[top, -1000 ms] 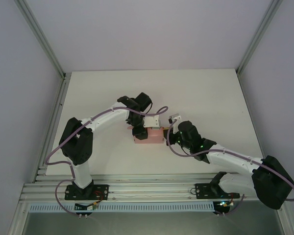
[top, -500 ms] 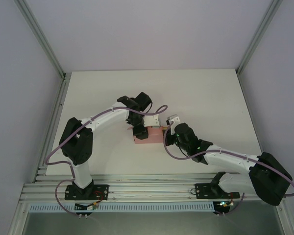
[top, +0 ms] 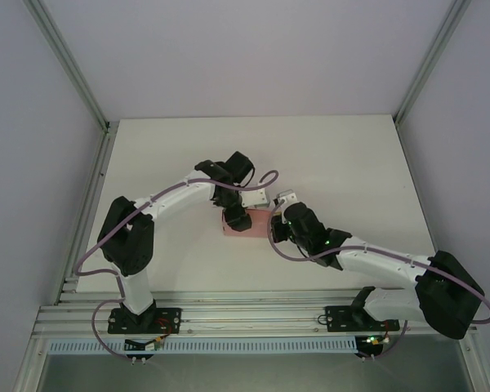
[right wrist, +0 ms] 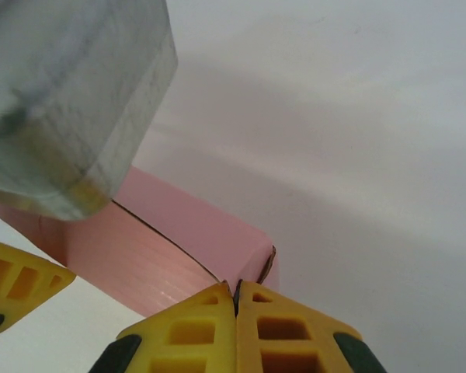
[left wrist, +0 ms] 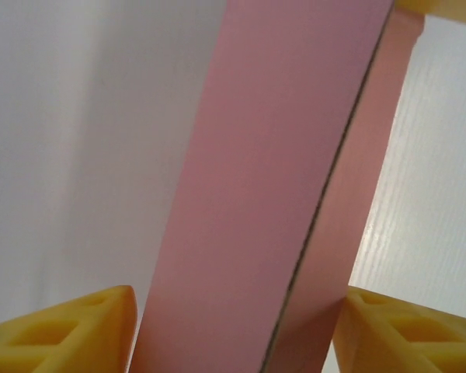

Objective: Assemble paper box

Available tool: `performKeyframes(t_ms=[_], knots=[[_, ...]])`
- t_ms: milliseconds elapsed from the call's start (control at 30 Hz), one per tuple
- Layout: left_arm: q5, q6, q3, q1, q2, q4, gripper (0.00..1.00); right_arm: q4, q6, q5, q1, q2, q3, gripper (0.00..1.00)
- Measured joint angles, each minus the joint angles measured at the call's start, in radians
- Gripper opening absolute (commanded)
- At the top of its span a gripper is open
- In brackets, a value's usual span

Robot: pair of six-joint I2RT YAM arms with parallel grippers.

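Observation:
The paper box (top: 258, 222) is a small pink rectangular box held up above the white table near its middle. My left gripper (top: 237, 217) reaches down over its left part. In the left wrist view the box (left wrist: 272, 194) runs up between the yellow fingers (left wrist: 78, 330). They stand apart at its two sides, with a thin gap at the left one, so the left gripper (left wrist: 237, 299) is open. My right gripper (top: 276, 222) is shut. Its joined yellow tips (right wrist: 234, 286) pinch the edge at the rounded end corner of the box (right wrist: 163, 241), beside a slightly lifted end flap.
The white table (top: 351, 163) has free room behind and to both sides of the box. Aluminium frame posts (top: 90, 106) and grey walls bound it. The left gripper's grey body (right wrist: 70, 101) hangs close above the box in the right wrist view.
My right gripper has barely moved, its shut tips still at the box's right end. The left jaws have spread wider around the box. The box has shifted slightly away from me.

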Motion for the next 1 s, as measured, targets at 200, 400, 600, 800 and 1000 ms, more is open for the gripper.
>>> performKeyframes(t_ms=[200,400,600,800,1000], knots=[[-0.024,-0.051,-0.024,0.000,-0.114,0.099,0.92,-0.087,0.021,-0.013,0.016,0.008,0.048,0.00],[-0.073,-0.138,-0.065,0.031,-0.248,0.129,0.92,-0.128,0.031,-0.015,0.016,0.017,0.074,0.00],[-0.143,-0.267,-0.221,0.060,-0.415,0.120,0.79,-0.182,0.052,-0.008,0.017,0.050,0.126,0.00],[-0.190,-0.353,-0.384,0.060,-0.537,0.100,0.72,-0.215,0.064,-0.004,0.022,0.056,0.143,0.00],[-0.228,-0.379,-0.389,0.068,-0.481,0.110,0.56,-0.222,0.066,-0.005,0.023,0.057,0.148,0.00]])
